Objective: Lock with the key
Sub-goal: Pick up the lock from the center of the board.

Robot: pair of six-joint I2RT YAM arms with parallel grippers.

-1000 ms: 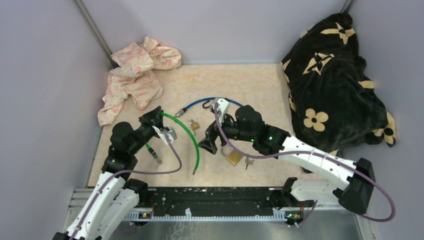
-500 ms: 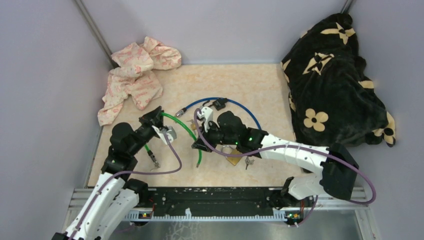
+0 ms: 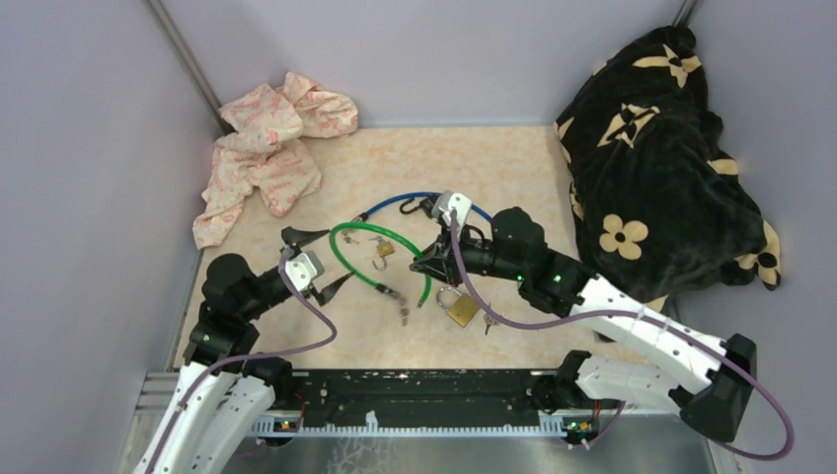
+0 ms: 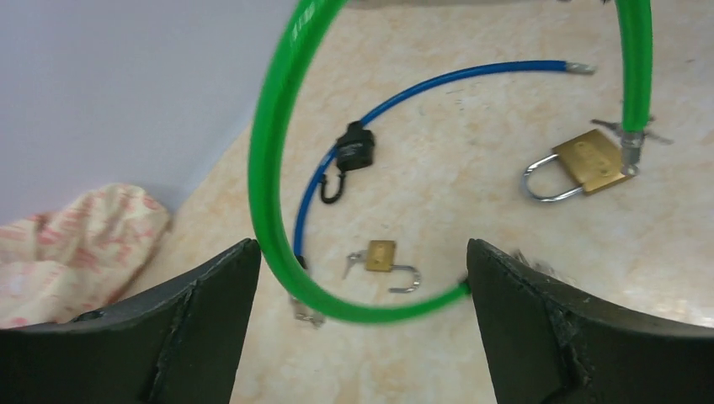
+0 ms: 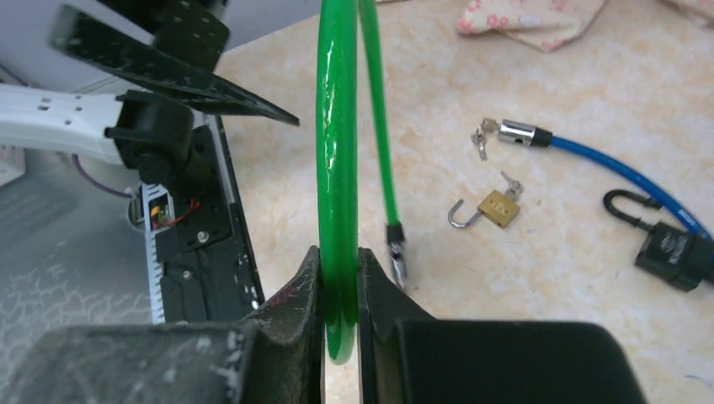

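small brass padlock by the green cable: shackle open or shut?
Open. On the small brass padlock, one shackle end hangs free of the body, forming a hook. Both wrist views show it.

The right tool (image 5: 338, 257) has its jaws pinched tight on the green cable (image 5: 337, 126), while a small brass padlock (image 5: 497, 208), shackle swung open, lies on the worktop (image 5: 547, 320) between the cable's metal tip and a black padlock (image 5: 669, 250).
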